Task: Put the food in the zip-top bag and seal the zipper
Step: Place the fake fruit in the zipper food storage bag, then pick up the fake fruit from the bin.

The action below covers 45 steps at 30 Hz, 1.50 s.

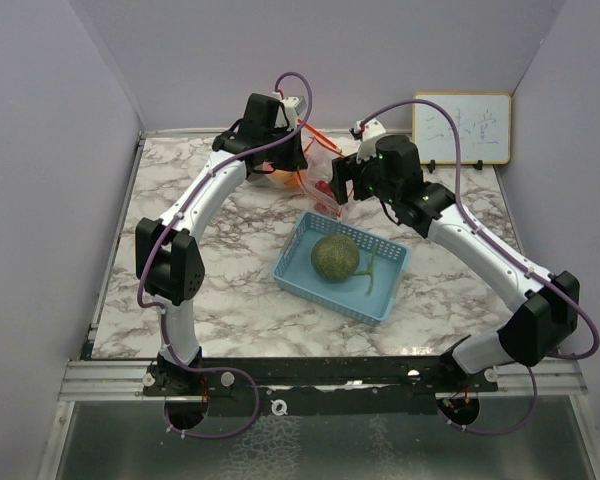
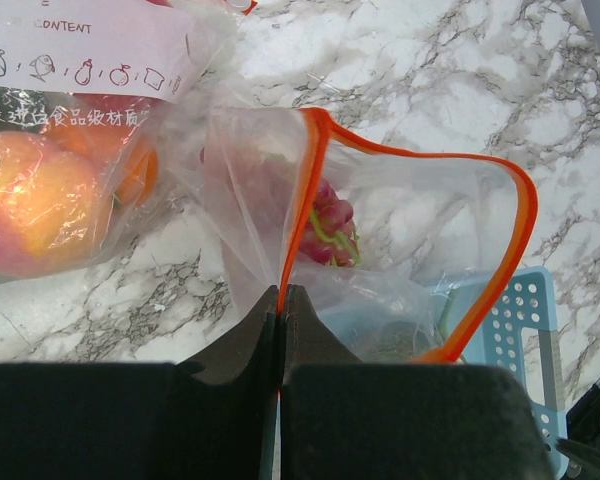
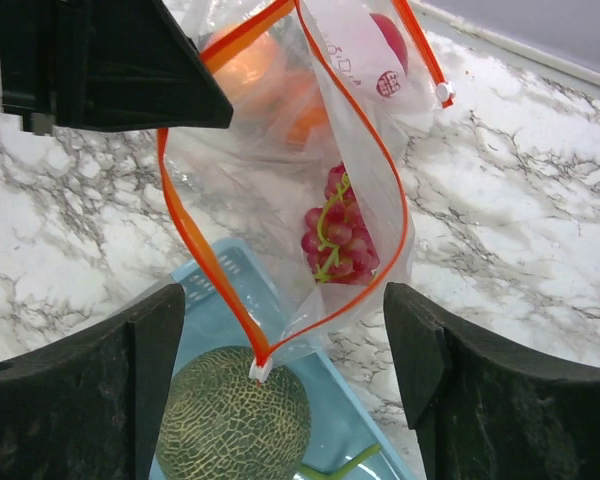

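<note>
Marble-patterned table point(image 1: 230, 290) fills the overhead view. A light-blue basket point(image 1: 385, 285) sits near its middle, and the green netted melon point(image 1: 335, 257) rests inside it. Beyond the basket, both arms meet at the clear bag point(image 1: 318, 160) with its orange zip strip. The left gripper point(image 1: 283, 168) is over the bag and the right gripper point(image 1: 342, 195) is just beside it. A whiteboard point(image 1: 461, 128) leans against the back wall.

From the left wrist, the left gripper's jaws are pressed together on the bag's orange rim, and the mouth gapes in a wide loop. Inside the bag lie the red grapes point(image 2: 330, 225). A corner of the basket shows below the bag.

From the right wrist, the right gripper's fingers point(image 3: 130, 390) stand wide apart and clamp nothing. The bag's lower corner hangs between them without touching either finger, with the grapes inside it, just above the melon in the basket.
</note>
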Each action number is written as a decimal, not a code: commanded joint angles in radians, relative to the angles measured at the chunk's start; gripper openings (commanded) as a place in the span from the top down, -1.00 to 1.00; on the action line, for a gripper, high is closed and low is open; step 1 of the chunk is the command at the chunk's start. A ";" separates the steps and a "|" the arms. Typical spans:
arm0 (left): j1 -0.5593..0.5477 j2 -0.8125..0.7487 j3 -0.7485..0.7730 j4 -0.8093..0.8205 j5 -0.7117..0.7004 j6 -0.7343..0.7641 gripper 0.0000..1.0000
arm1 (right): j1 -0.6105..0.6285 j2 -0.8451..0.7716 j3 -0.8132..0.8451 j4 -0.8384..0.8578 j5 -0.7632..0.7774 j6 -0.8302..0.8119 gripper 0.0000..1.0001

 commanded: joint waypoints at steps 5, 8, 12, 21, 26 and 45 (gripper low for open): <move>0.005 -0.015 0.019 -0.004 0.024 0.000 1.00 | 0.011 -0.164 -0.081 -0.220 -0.177 0.033 -0.73; 0.005 -0.007 0.026 -0.004 0.029 -0.002 1.00 | 0.017 -0.222 -0.189 -0.270 -0.233 0.080 -0.72; 0.005 0.003 0.029 -0.007 0.026 -0.003 1.00 | 0.017 -0.316 -0.294 -0.333 -0.159 0.229 -0.62; 0.004 0.031 0.046 -0.002 0.036 -0.013 1.00 | 0.017 -0.283 -0.389 -0.422 -0.038 0.383 -0.47; 0.005 0.033 0.050 0.000 0.035 -0.018 1.00 | 0.017 -0.147 -0.371 -0.422 0.098 0.460 -0.39; 0.005 0.018 0.027 -0.005 0.040 -0.013 1.00 | 0.014 0.135 -0.490 -0.027 0.256 0.507 0.10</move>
